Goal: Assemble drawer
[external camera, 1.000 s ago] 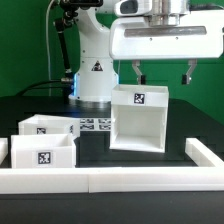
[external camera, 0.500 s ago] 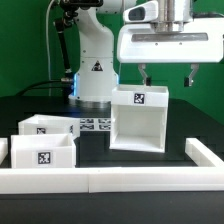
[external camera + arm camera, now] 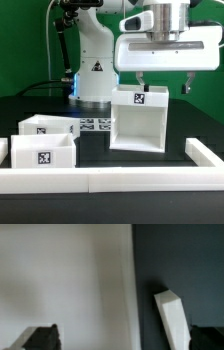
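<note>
While its jaws gape, the gripper [image 3: 163,85] hangs over the square white, perhaps plastic, drawer box [image 3: 139,125].

a robotics lab bench, going by the white arm base [image 3: 93,75] standing at 11 o'clock on the black table [image 3: 188,122], the green curtain [image 3: 25,50] behind at 9 o'clock, the marker board [image 3: 96,124] near the middle, and the white rail [image 3: 110,180] at 6 o'clock.

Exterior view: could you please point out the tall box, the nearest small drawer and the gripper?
tall box [image 3: 139,126], exterior view, on its open inside.
nearest small drawer [image 3: 43,157], exterior view, on its tagged front face.
gripper [image 3: 163,88], exterior view, midway between its fingertips.
</note>
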{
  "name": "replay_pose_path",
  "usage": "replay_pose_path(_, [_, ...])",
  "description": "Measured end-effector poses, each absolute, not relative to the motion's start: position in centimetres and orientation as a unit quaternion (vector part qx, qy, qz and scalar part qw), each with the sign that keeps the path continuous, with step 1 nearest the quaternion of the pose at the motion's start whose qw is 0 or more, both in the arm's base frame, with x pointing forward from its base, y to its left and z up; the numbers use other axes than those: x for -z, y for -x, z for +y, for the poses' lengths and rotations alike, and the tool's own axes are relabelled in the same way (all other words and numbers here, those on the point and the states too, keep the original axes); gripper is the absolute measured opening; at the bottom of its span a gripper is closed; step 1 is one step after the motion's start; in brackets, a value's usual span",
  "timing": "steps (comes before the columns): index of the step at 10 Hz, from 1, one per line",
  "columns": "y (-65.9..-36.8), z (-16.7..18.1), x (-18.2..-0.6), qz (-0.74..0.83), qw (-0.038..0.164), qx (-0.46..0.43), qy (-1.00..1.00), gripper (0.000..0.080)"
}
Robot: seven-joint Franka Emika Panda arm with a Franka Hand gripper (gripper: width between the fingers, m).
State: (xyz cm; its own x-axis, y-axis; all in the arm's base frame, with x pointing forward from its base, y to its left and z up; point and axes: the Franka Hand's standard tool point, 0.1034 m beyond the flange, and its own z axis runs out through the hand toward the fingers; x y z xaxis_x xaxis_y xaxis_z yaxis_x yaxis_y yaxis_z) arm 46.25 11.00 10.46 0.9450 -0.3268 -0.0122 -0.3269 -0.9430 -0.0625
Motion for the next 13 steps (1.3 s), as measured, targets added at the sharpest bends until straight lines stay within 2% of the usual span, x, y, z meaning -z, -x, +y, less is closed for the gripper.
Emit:
replay_pose_path(2, [-45.55, 11.26, -9.7, 0.162, 0.03, -0.004, 0.986, 0.065])
replay_pose_path(3, [-45.53, 11.24, -9.66, 0.162, 0.03, -0.005, 0.986, 0.0515])
replay_pose_path(4, [-45.47, 11.34, -9.65, 0.161, 0.03, -0.005, 0.987, 0.0515])
replay_pose_path(6, [-45.5, 11.39, -9.72, 0.159, 0.03, -0.005, 0.987, 0.024])
replay_pose_path(7, [-45.48, 11.39, -9.68, 0.159, 0.03, -0.005, 0.987, 0.024])
replay_pose_path(8, [-45.48, 11.39, -9.68, 0.158, 0.03, -0.005, 0.987, 0.0071])
replay_pose_path(9, [-45.5, 11.4, -9.68, 0.158, 0.03, -0.005, 0.987, 0.0036])
replay_pose_path(13, [-45.5, 11.39, -9.69, 0.158, 0.03, -0.005, 0.987, 0.0036])
